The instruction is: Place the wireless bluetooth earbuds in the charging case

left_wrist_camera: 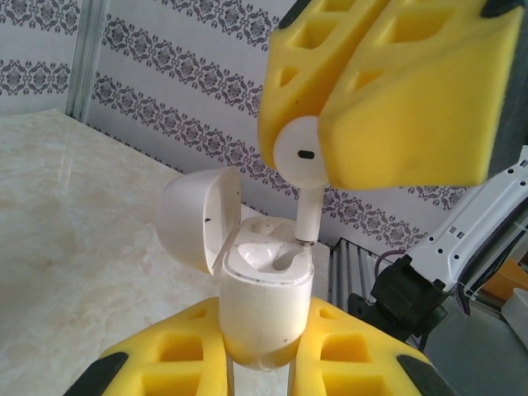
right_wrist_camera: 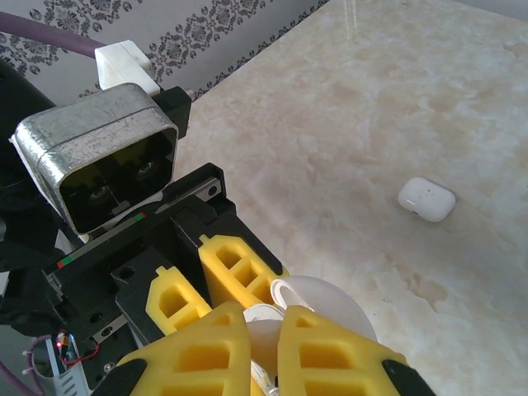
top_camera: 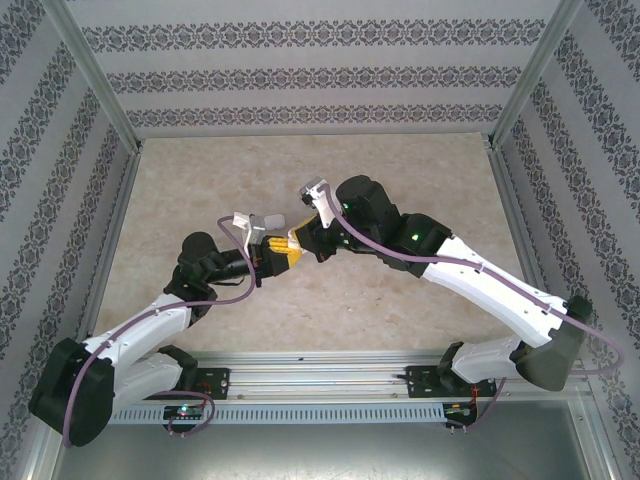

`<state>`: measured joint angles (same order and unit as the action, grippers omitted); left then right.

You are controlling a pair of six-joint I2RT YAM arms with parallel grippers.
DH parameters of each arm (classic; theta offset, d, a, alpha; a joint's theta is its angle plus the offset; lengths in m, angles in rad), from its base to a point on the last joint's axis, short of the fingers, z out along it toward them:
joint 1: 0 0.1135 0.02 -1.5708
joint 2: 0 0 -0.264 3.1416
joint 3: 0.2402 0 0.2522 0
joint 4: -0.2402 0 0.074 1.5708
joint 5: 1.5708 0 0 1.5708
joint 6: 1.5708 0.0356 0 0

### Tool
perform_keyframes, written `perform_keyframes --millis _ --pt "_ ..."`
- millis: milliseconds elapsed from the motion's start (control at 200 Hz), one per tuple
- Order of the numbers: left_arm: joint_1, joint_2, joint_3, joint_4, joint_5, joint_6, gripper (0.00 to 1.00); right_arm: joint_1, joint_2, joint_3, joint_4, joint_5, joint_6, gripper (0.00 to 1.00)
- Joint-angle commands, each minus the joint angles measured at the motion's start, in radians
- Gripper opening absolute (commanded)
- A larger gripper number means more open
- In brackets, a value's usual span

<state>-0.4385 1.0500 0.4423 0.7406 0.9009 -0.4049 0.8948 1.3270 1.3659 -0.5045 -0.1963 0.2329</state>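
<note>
The left gripper (left_wrist_camera: 260,334) pinches the charging case (left_wrist_camera: 264,301) upright by its lower body, with the lid (left_wrist_camera: 198,219) standing open to one side. Directly above it, the right gripper (left_wrist_camera: 318,124) clamps one earbud (left_wrist_camera: 299,153) by its head, stem down, tip at the case's open top. The earbud looks light, hard and glossy, so likely slippery; gripping the head leaves the stem free. The left wrist view shows this alignment. The right wrist view instead shows a small white rounded object (right_wrist_camera: 426,199) on the table (right_wrist_camera: 346,124), well beyond the fingers.

left end effector (left_wrist_camera: 262,356): clamped | right end effector (right_wrist_camera: 264,340): clamped | arms: both reaching inward, tips close together
</note>
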Motion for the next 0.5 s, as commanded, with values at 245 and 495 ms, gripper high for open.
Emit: perform_keyframes --millis 245,495 --pt "-0.005 -0.005 -0.002 0.078 0.024 -0.018 0.0 0.008 0.024 0.024 0.011 0.01 -0.018 0.1" --pt "-0.005 -0.008 0.0 0.079 0.026 -0.019 0.0 0.009 0.04 0.027 0.011 0.009 -0.02 0.1"
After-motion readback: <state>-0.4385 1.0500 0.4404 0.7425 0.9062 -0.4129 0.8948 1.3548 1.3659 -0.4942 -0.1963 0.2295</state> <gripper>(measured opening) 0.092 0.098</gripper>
